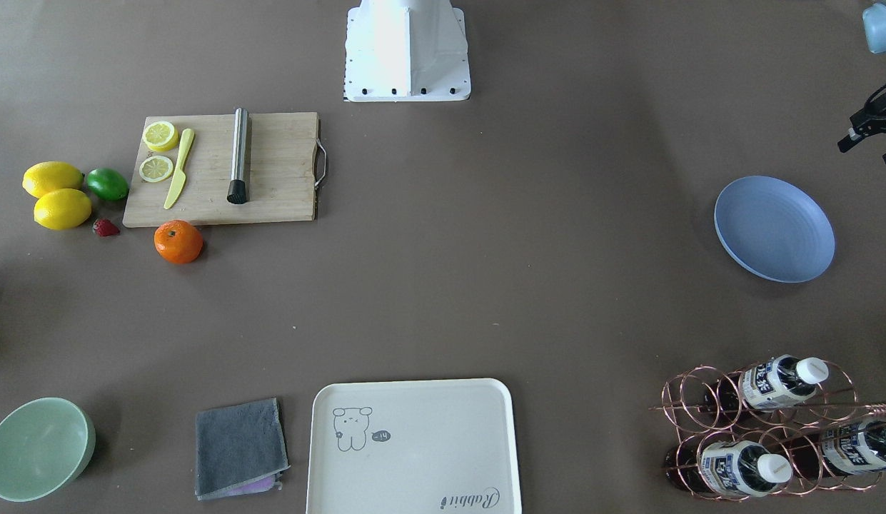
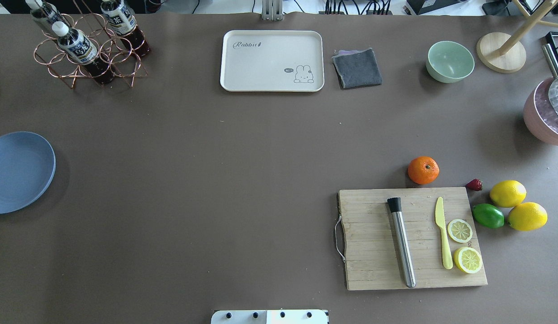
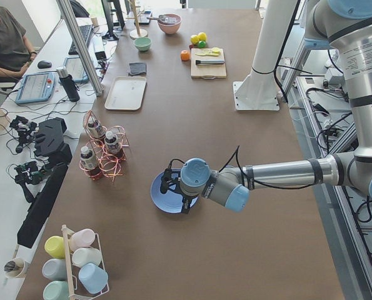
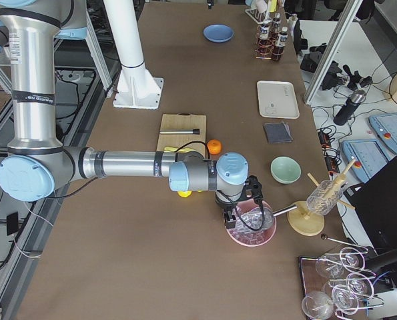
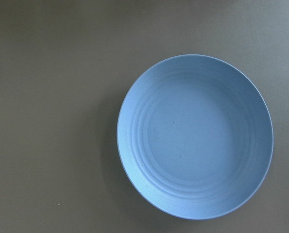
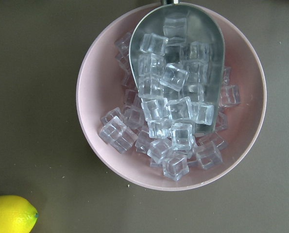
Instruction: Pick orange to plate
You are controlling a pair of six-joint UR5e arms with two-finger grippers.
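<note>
The orange point(image 2: 423, 170) rests on the brown table just beyond the far edge of the cutting board point(image 2: 411, 238), on my right side; it also shows as the orange point(image 1: 178, 241). The periwinkle plate point(image 2: 19, 171) lies empty at the far left, filling the left wrist view as the plate point(image 5: 195, 136). My left gripper point(image 3: 175, 189) hovers over that plate; it is open. My right gripper point(image 4: 241, 213) hangs above a pink bowl, about a forearm's length from the orange point(image 4: 214, 147); it is open. Neither wrist view shows fingers.
Two lemons point(image 2: 508, 193), a lime point(image 2: 488, 215) and a strawberry point(image 2: 474, 184) lie right of the board, which carries a muddler, yellow knife and lemon slices. The pink ice bowl point(image 6: 93, 63) holds a scoop. Cream tray point(image 2: 272, 60), grey cloth, mint bowl point(image 2: 449, 61) and bottle rack point(image 2: 87, 49) line the far edge.
</note>
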